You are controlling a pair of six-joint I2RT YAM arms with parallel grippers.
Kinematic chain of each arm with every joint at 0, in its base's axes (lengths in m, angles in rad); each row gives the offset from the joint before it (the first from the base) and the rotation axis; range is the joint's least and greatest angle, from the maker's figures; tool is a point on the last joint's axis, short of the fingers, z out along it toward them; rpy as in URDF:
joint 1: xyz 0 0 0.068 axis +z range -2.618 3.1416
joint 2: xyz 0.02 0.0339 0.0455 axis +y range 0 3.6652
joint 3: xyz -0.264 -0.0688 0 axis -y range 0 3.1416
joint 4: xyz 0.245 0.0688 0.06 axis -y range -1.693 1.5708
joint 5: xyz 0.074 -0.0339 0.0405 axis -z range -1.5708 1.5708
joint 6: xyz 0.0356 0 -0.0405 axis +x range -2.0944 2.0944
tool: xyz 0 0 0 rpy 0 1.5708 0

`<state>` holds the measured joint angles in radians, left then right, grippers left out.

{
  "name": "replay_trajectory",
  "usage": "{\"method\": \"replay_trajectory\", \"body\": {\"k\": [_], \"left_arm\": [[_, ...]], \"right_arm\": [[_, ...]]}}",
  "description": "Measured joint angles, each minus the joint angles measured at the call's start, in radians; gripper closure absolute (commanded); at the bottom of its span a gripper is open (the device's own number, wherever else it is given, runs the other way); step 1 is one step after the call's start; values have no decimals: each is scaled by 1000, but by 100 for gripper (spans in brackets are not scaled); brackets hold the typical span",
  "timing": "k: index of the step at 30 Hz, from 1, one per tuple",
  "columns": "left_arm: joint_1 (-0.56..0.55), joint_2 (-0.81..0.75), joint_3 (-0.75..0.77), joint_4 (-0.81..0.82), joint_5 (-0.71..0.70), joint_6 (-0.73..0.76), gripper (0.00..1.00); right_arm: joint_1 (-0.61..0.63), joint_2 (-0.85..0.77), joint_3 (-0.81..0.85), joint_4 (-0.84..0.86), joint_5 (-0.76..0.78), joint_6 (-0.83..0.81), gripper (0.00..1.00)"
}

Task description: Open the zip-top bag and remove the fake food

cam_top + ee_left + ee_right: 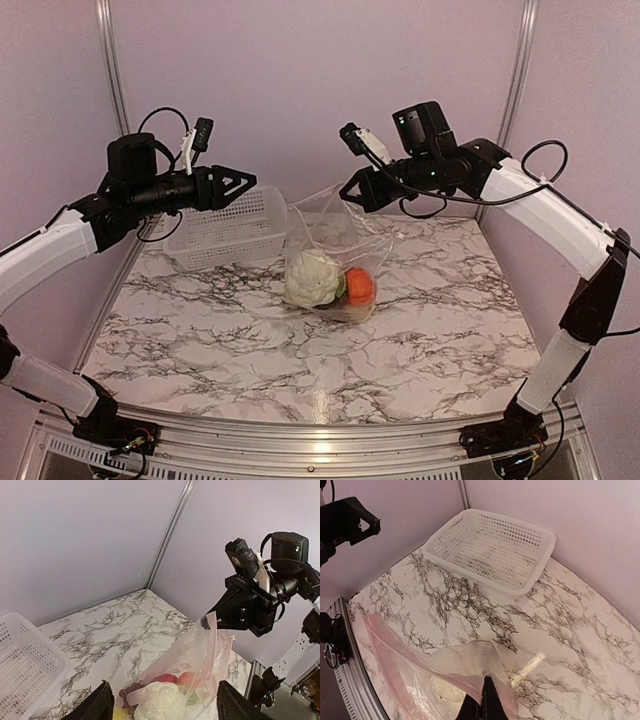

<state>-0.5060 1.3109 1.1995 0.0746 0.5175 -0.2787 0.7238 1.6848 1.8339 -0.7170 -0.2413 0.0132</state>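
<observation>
The zip-top bag [335, 228] hangs clear and crinkly from my right gripper [350, 192], which is shut on its upper edge; its bottom rests on the marble table [200, 340]. Inside lies the fake food: a white cauliflower [312, 278], an orange piece [360, 287] and other coloured pieces. The left wrist view looks into the bag [200, 650] at the cauliflower [160, 702], a red piece [167, 678] and an orange one [186, 678]. My left gripper [250, 183] hovers open to the left of the bag, apart from it, its fingers [97, 705] wide with nothing between them. The right wrist view shows my right gripper [486, 700] pinching the bag's rim [455, 662].
A white mesh basket [230, 225] stands at the back left of the table, right below my left gripper, and is seen too in the right wrist view [495, 550]. Pale walls and metal posts [115, 70] close in the back corners.
</observation>
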Motion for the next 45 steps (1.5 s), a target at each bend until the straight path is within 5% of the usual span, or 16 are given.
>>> {"method": "replay_trajectory", "body": {"k": [2,15,25,30,37,45], "left_arm": [[10,5,6,-12,-31,-21,1],[42,30,-19,-58,-158,-204,1],[11,45,-132,-9,-152,-350,2],[-39,45,-213,29,-150,-426,14],[-93,50,-328,116,-148,-557,45],[-104,201,-312,188,-158,-636,58]], "right_arm": [[-30,-11,0,-12,19,40,100],[-84,-147,-11,-95,362,212,100],[-17,-55,-113,-1,382,386,100],[60,52,-112,122,306,443,100],[94,189,-61,221,188,497,100],[97,213,-50,262,134,516,100]]}}
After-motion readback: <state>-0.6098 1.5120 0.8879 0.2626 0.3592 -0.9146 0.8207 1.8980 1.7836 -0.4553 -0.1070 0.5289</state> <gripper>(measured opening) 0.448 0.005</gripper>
